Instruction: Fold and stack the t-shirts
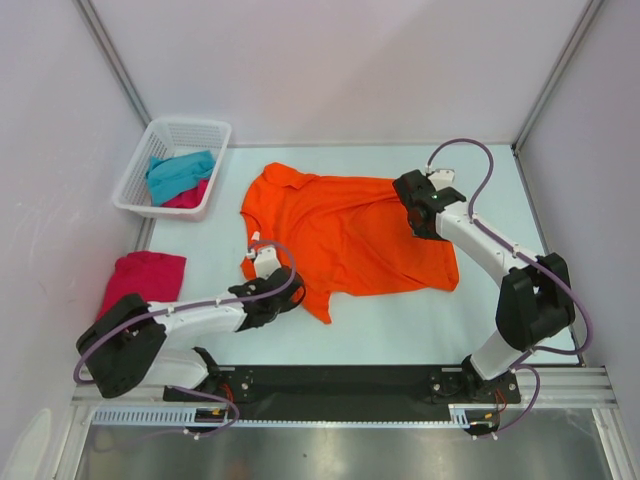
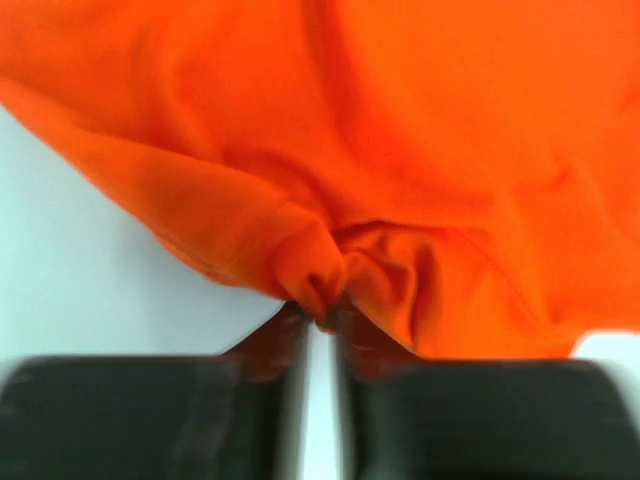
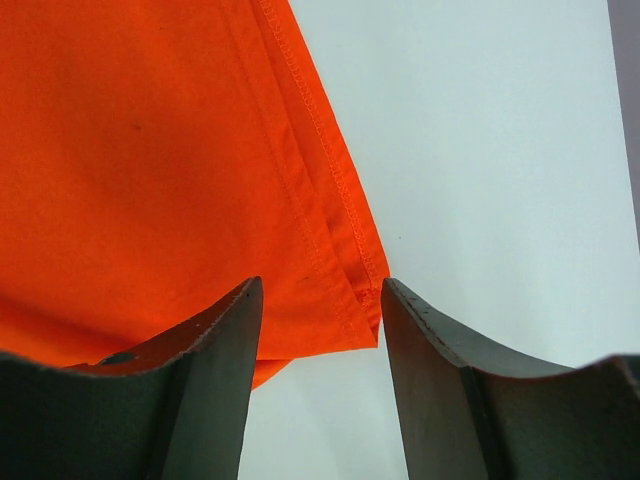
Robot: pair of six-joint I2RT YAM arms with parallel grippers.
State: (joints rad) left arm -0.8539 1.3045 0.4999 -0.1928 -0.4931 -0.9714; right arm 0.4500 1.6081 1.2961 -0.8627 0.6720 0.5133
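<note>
T-shirts lie in three places. The orange t-shirt [image 1: 345, 235] is spread, rumpled, across the middle of the table [image 1: 400, 320]. The left gripper [image 2: 322, 318] has its jaws nearly together, pinching a bunched fold at the shirt's near-left edge. The right gripper [image 3: 320, 300] stands open, a hemmed corner lying between its fingers. A teal t-shirt [image 1: 180, 172] and a pink t-shirt [image 1: 190, 197] sit in the white basket [image 1: 190, 123]. A second pink t-shirt [image 1: 145, 278] lies at the table's left edge.
</note>
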